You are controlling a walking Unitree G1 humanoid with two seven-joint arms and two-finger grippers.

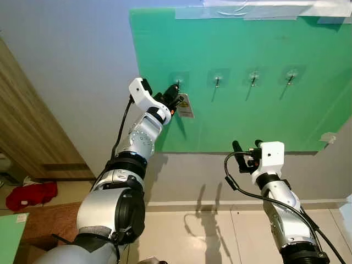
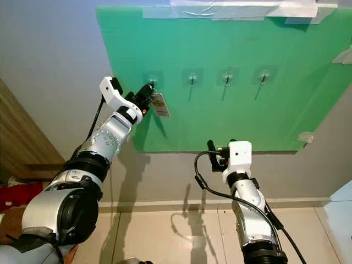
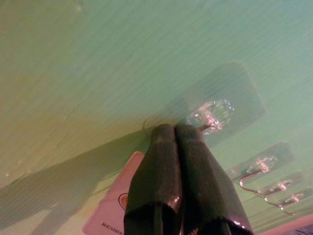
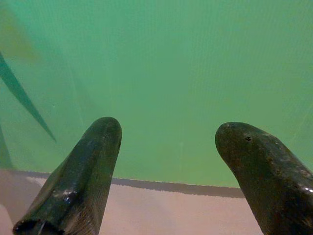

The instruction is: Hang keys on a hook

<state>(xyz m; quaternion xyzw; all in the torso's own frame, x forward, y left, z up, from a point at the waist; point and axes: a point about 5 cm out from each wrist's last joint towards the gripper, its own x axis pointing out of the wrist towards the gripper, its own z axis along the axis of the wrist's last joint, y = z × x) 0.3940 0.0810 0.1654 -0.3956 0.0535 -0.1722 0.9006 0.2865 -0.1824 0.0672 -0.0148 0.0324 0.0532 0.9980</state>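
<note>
- A green board [image 1: 247, 115] is hanging on the grey wall [image 1: 71, 66], with tape [image 1: 247, 8] running along its top edge.
- A wooden door [image 1: 27, 126] is standing at the left.
- A red cloth [image 1: 30, 195] is lying on the floor beside it.

I see the key tag [image 1: 185, 105] as a pale, flat card with a dark rim and small printed lettering, too fine to read. It hangs tilted against the green board [image 1: 247, 121], directly below the leftmost hook [image 1: 177, 83]. The keys themselves I cannot make out. The hook is a small metal prong on a clear adhesive pad, first in a row of four. My left hand [image 1: 171, 99] is pinched closed at the tag's top, touching the hook.
</note>
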